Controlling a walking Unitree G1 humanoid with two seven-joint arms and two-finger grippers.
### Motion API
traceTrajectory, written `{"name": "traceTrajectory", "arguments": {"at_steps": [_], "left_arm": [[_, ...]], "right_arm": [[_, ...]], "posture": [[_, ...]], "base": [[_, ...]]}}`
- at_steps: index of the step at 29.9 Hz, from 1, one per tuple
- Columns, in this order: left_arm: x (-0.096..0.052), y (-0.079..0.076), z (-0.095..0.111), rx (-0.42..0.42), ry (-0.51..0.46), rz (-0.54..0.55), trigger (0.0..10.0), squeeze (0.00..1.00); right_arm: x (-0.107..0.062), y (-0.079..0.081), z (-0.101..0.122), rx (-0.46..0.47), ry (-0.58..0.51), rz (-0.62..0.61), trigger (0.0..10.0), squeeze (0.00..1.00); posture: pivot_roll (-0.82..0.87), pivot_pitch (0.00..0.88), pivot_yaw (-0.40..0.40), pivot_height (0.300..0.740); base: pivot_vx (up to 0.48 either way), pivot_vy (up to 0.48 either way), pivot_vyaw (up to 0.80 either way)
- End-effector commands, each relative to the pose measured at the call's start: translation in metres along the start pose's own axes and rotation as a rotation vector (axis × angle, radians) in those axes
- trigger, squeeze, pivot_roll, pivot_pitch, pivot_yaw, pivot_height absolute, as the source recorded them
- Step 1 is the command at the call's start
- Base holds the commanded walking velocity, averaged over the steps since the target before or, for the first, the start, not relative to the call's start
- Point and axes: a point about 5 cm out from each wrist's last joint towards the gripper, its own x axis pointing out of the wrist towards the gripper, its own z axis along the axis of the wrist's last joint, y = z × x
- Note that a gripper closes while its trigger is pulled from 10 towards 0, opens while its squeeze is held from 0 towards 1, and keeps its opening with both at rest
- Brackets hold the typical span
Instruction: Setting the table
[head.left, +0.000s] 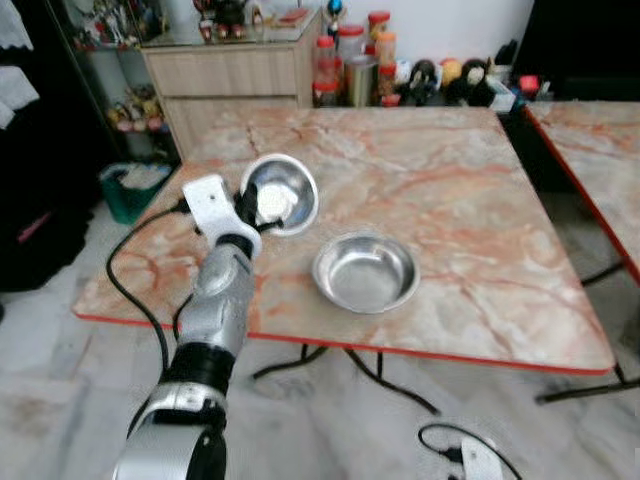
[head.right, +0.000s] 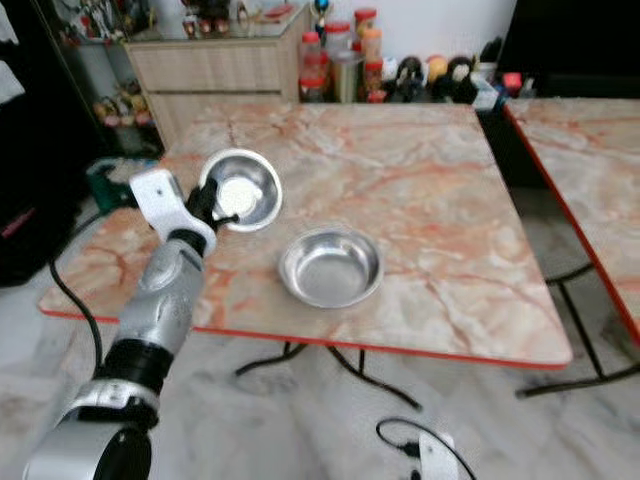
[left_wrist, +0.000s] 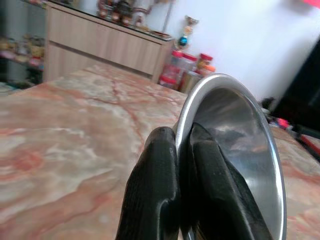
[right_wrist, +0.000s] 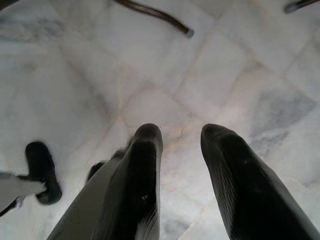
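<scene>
In the left eye view, the left gripper (head.left: 252, 205) pinches the rim of a shiny steel bowl (head.left: 283, 192), tilted on edge above the marble-patterned table (head.left: 450, 200); the fingers are plainly visible beside the white wrist block. A second steel bowl (head.left: 365, 271) sits upright on the table, just beside the held one and nearer the red front edge. Jars and bottles (head.left: 350, 65) crowd the far side of the table, too blurred to read. The right arm's wrist (head.left: 478, 462) is cut off at the bottom edge.

The right eye view repeats this: the round, smooth held bowl (head.right: 240, 190) is tipped toward the camera, apart from the resting bowl (head.right: 331, 266).

In the left wrist view, two black fingers (left_wrist: 152, 195) press the thin rim of the bowl (left_wrist: 240, 145) between them over the table's veined pink surface (left_wrist: 65, 135).

In the right wrist view, the right gripper (right_wrist: 182, 145) hangs with fingers spread over pale marbled floor tiles (right_wrist: 240, 60); a dark table foot (right_wrist: 160, 15) is cut off at the edge.
</scene>
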Motion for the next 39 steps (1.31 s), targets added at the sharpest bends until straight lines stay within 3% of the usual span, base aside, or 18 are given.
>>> {"name": "traceTrajectory", "arguments": {"at_steps": [1,7,16,24,39], "left_arm": [[0.0003,-0.0064,0.0047,0.007,-0.017,-0.024,10.0,0.00],[-0.0004,-0.0079,0.0034,0.009,-0.007,-0.035,10.0,0.00],[-0.0012,-0.0078,-0.0040,-0.019,0.043,-0.043,10.0,0.00],[-0.0012,-0.0040,-0.0009,-0.028,0.032,-0.028,10.0,0.00],[-0.0014,-0.0047,0.0008,-0.021,0.021,-0.025,10.0,0.00]], "right_arm": [[0.0000,-0.0032,0.0009,-0.006,-0.005,-0.006,10.0,0.00],[-0.0001,-0.0044,0.0008,-0.006,-0.005,-0.006,10.0,0.00],[-0.0001,-0.0052,0.0007,-0.011,-0.004,-0.006,10.0,0.00],[-0.0001,-0.0057,0.0011,-0.009,-0.007,-0.005,10.0,0.00],[-0.0001,-0.0060,0.0009,-0.025,-0.002,0.001,10.0,0.00]], "posture": [[-0.01,0.000,0.061,0.740],[-0.01,0.000,0.056,0.740],[-0.01,0.000,0.053,0.740],[-0.01,0.000,0.050,0.740],[-0.01,0.002,0.048,0.740]], "base": [[0.000,-0.401,0.00],[0.000,-0.322,0.00],[0.000,0.000,0.00],[0.000,0.000,0.00],[0.295,0.000,0.00]]}}
